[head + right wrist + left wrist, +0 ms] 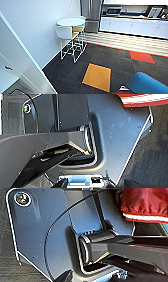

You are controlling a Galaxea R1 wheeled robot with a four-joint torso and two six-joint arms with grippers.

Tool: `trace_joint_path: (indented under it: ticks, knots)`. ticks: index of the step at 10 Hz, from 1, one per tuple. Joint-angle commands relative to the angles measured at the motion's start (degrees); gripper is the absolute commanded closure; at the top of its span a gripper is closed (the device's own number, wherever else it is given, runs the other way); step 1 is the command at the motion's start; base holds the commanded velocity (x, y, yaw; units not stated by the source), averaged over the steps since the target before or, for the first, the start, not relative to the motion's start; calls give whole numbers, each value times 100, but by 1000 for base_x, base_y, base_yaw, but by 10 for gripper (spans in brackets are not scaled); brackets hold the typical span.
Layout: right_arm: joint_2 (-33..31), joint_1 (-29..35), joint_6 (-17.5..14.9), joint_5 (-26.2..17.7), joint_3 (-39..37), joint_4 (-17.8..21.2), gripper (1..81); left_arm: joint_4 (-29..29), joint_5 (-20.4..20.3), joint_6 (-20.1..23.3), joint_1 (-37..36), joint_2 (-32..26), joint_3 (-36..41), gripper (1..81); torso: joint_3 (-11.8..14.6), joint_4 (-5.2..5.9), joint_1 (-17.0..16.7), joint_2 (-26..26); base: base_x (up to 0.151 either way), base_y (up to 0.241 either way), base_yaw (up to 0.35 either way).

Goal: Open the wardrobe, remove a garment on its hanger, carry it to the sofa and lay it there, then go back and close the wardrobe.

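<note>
a dark, ribbed carpet [75, 70] is seen across the floor in the head view, broken by a flat orange square tile [97, 77] at about six o'clock and a red tile [141, 56] toward three o'clock. the rounded, bright blue upholstered arm of the sofa [147, 83] is seen at five o'clock, soft and padded in shape, and a small patch of the maroon garment [122, 92] with a white mark is seen just beside it at the bottom edge. a round white table [70, 21] with white shell chairs [64, 32] on thin white wire legs is placed at eleven o'clock against a smooth pale wall [35, 30]. beyond the carpet a band of striped pale flooring [130, 42] is laid before glossy white kitchen cabinets [132, 26] at one o'clock. a slanted white panel edge [22, 60] is seen at eight o'clock, and whether it belongs to the wardrobe cannot be told. in the left wrist view the garment [145, 201] is shown as crinkled maroon fabric with a white-striped knitted band, close above the robot's dark plate. in the right wrist view the same striped maroon band [142, 99] is seen at one corner. the fingers of both grippers are apart, clamped on nothing.
</note>
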Motion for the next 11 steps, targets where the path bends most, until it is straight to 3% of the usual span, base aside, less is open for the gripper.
trace_joint_path:
  ticks: [1,5,11]
  knots:
    - [56,-16,-3,-398,33,-5,10,7,182,10,-64,5,13,10,0,0,-2,-2,-68,0,0]
    - [65,-16,5,-398,33,-5,10,7,182,10,-64,-4,13,10,4,0,-5,-9,-68,0,0]
    - [74,-7,-4,-398,33,-6,10,7,182,10,-46,-12,13,10,6,0,-5,-13,0,0,0]
